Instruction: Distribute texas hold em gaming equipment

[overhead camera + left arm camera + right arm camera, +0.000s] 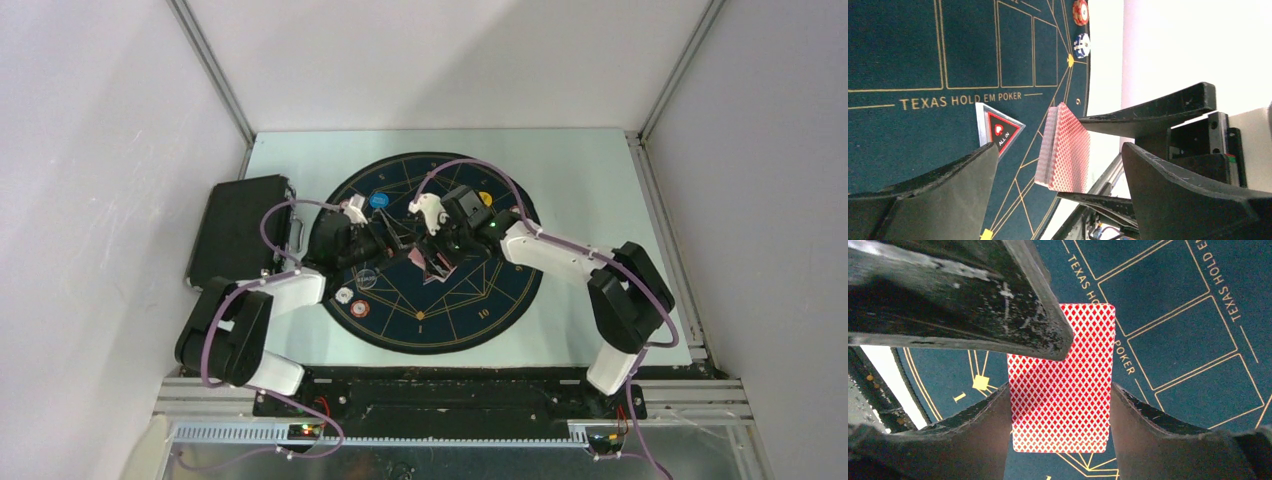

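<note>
So right now the deck of playing cards (1062,405) looks lifted off the poker mat (500,290), over its middle. The right gripper (1060,389) has it, both fingers clamped on the deck's long edges. That puts the long axis straight out ahead of that wrist, with the red-patterned back facing its camera.

The left gripper (1060,147) is spread wide and holding nothing, and the deck sits in the gap between its fingers, nearly edge-on to that camera. One left finger (998,305) crosses the deck's far corner in the right wrist view, but I can't tell if it's touching. Both arms are equally close, so my guess is a handoff or a peel-a-card step. The tricky part would be the left fingers closing across a thin, slippery stack without fanning it.

Room-wise, the ALL IN token (999,131) lies flat on the mat just beside the left finger, so a sweep that way could bump it. The blue chip (378,199) and yellow chip (485,198) sit toward the far rim, well apart from the deck. The grey chip (366,278) and white chip (344,296) are near-left, under the left arm. The black case (240,230) is off the mat to the left.
</note>
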Robot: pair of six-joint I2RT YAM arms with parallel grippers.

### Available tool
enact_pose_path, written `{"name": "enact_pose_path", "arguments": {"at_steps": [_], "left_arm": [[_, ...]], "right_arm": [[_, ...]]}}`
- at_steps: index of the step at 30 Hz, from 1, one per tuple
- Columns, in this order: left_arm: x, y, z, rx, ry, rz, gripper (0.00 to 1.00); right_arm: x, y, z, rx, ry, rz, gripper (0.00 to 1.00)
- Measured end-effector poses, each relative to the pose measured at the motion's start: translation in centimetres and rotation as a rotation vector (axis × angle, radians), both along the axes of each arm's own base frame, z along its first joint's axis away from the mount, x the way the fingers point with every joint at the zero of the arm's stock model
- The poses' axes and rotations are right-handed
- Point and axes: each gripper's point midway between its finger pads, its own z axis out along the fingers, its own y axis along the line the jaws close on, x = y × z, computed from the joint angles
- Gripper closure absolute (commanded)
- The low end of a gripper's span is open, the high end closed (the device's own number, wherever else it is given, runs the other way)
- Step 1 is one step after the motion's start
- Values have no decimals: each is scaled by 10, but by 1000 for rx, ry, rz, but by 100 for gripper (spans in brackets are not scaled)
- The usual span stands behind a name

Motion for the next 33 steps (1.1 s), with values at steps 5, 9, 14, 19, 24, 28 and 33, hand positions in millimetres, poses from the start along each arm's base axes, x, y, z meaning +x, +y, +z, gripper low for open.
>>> {"name": "enact_pose_path", "arguments": {"at_steps": [5,9,14,19,24,28,33], "left_arm": [[-6,-7,0,-47,9,-28,0],[-11,-15,4,-66,6,-53,0],[-16,-26,9,-119,2,-82,7],[-25,-36,5,-195,45,-97,25],[-33,-45,15,-274,53,-117,45],[-32,-50,30,-328,29,-124,68],[-32,-51,27,-363,59,-114,85]], "right_arm": [[-4,1,15,22,-18,8,100],[-5,1,27,44,-36,13,100],[-8,3,37,60,-48,22,100],[-10,4,43,72,-57,27,100],[-11,4,44,74,-59,29,100],[-11,4,44,73,-58,29,100],[-11,4,47,76,-61,24,100]]}}
